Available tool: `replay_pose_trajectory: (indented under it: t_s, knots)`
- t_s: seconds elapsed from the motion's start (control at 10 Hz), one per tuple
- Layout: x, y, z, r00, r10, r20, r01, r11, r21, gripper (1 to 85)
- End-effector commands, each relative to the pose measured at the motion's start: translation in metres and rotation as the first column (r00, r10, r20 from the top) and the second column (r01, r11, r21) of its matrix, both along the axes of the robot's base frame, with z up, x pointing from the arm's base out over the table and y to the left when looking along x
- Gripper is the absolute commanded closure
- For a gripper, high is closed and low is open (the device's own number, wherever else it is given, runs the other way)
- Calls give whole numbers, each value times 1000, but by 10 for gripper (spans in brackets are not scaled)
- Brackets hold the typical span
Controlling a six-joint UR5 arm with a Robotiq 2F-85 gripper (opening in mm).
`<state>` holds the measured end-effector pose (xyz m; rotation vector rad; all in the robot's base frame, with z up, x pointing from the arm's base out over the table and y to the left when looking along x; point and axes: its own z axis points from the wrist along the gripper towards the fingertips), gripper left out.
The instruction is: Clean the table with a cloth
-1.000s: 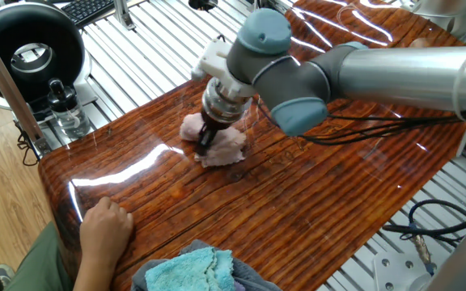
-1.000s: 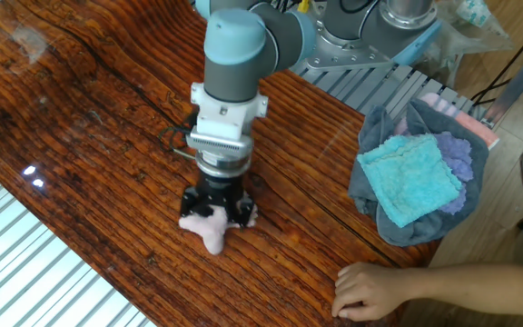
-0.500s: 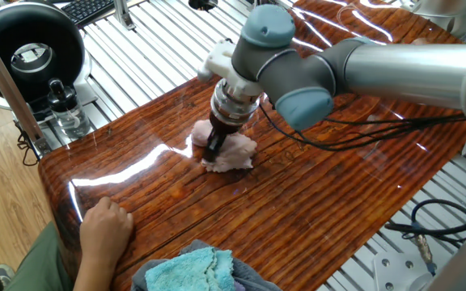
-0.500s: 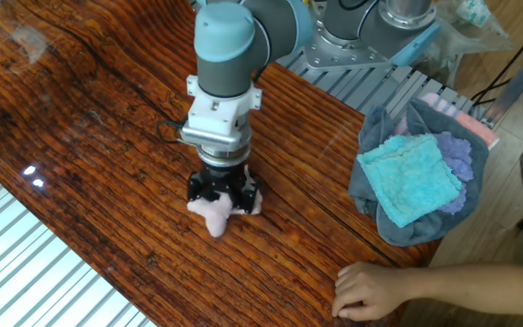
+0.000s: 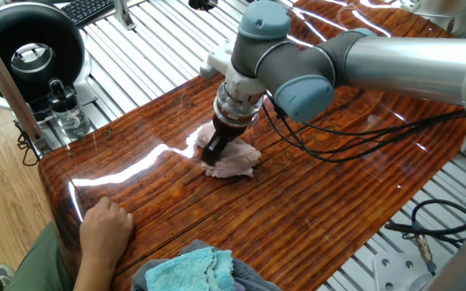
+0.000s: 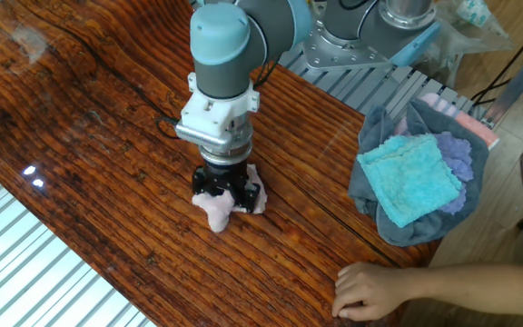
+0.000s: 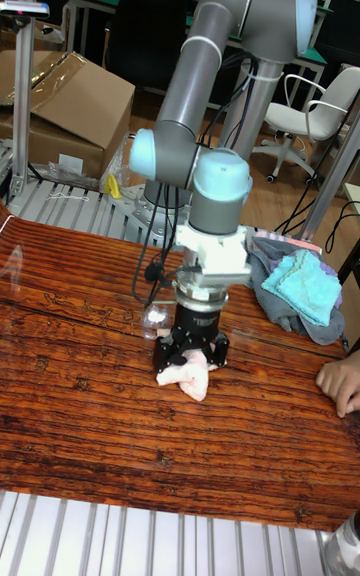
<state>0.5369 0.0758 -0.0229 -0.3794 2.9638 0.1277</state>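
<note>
The pale pink cloth [image 5: 235, 162] [image 6: 218, 210] [image 7: 188, 377] lies bunched on the glossy reddish-brown table [image 5: 314, 202] [image 6: 80, 136] [image 7: 80, 416]. My gripper [image 5: 215, 148] [image 6: 225, 193] [image 7: 193, 356] points straight down and is shut on the cloth, pressing it against the wood near the table's middle. Part of the cloth sticks out past the black fingers; the rest is hidden under them.
A grey bundle with a turquoise cloth [image 6: 411, 177] [image 5: 188, 271] [image 7: 303, 286] sits at the table's edge. A person's hand [image 5: 103, 226] [image 6: 370, 291] [image 7: 340, 386] rests on the table. Black cables [image 6: 171, 127] trail from the wrist. A silver ribbed frame [image 5: 152, 65] borders the tabletop.
The gripper slid the cloth a short way across the wood, to the right in one fixed view and slightly right in the other. The hand and bundle stayed put.
</note>
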Motion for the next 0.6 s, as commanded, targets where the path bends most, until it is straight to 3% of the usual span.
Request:
replay_pose_trajectory:
  t_s: [0.0, 0.1, 0.3, 0.4, 0.5]
  knots:
    - [39, 26, -13, 998, -45, -36, 45, 999, -17, 847]
    - [46, 40, -13, 998, -42, -41, 43, 999, 5, 847]
    - [40, 65, -5, 994, -81, -72, 88, 991, 100, 847]
    - [33, 67, 0, 992, -94, -85, 106, 984, 146, 847]
    - [28, 59, 3, 992, -89, -90, 102, 981, 164, 847]
